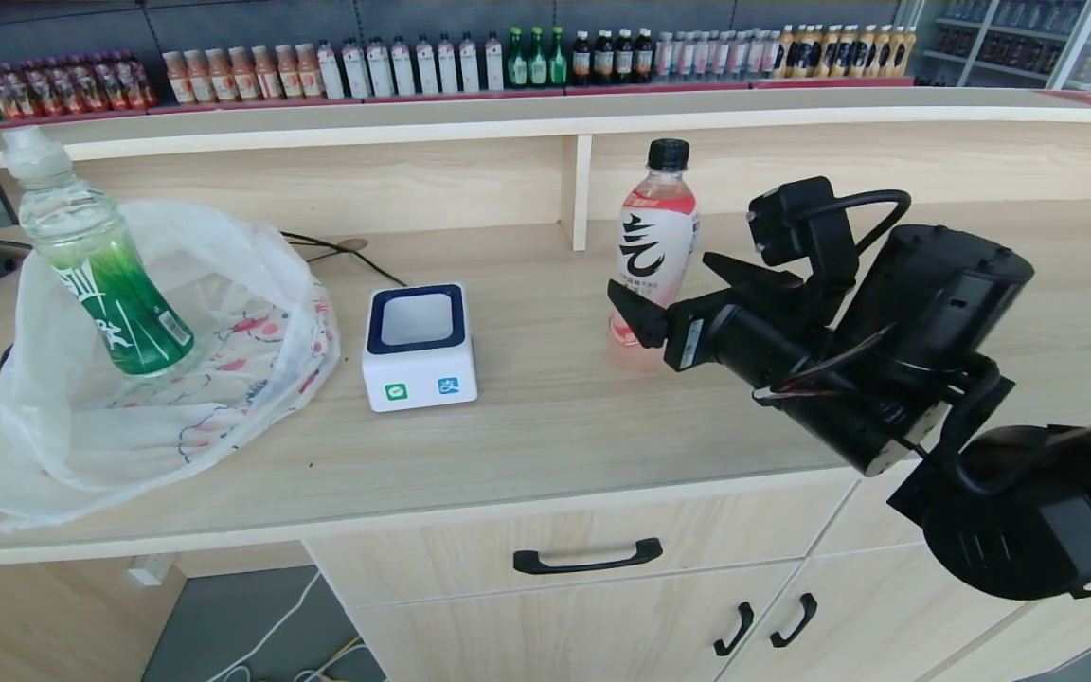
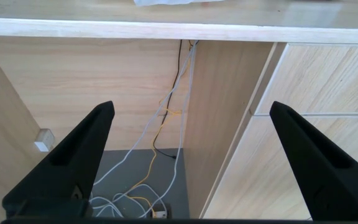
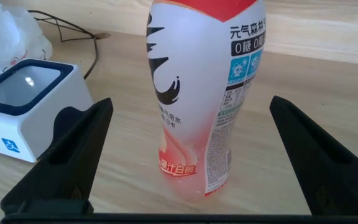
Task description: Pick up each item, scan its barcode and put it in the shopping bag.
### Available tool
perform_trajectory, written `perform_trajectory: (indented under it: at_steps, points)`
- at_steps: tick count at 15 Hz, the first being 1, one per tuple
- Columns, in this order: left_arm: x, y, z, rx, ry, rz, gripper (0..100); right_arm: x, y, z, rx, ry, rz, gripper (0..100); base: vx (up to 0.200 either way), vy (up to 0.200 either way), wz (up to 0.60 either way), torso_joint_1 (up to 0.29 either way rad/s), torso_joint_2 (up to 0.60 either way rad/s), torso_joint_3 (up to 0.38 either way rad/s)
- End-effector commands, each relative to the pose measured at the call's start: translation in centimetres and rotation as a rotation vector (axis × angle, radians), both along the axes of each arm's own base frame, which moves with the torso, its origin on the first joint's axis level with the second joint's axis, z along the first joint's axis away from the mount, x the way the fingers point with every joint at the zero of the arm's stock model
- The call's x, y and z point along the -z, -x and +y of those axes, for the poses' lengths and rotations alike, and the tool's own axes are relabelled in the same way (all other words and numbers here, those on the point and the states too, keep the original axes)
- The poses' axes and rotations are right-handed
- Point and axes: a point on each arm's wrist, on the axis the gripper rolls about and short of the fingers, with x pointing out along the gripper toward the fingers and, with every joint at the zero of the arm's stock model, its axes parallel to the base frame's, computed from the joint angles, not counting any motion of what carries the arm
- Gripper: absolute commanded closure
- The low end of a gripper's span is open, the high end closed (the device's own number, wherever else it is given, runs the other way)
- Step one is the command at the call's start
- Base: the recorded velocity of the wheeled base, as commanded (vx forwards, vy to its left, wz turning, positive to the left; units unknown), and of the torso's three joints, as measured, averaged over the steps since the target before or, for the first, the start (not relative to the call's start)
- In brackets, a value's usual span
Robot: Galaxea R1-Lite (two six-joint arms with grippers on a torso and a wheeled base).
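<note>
As the right arm (image 1: pixel 896 341) lies level, its released pincer (image 1: pixel 673 289) straddles the pink bottle (image 1: pixel 656 237).

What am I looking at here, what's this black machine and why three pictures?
It is a two-armed robot at a shop counter. The wide picture comes from its head camera; the other two from cameras on its wrists. On the counter stand a white scanner box, a pink bottle and a shopping bag with a green bottle leaning inside. The right gripper has open fingers either side of the pink bottle, holding nothing. The left gripper, open and empty, hangs below the counter edge, facing cables.
</note>
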Motion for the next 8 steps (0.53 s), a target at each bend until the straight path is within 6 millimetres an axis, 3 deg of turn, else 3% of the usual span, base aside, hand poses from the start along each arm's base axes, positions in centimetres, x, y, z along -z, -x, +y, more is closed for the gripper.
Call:
perform_trajectory:
  at_steps: [1,8]
  points:
    - [0.0,0.0,0.0,-0.001,0.0,-0.001,0,-0.5,-0.8,0.6,0.002,-0.005,-0.008,0,0.0,0.0,0.0,0.0,0.0,0.0]
    - [0.0,0.0,0.0,-0.001,0.0,-0.001,0,0.3,-2.9,1.7,0.009,-0.006,-0.004,0,0.0,0.0,0.0,0.0,0.0,0.0]
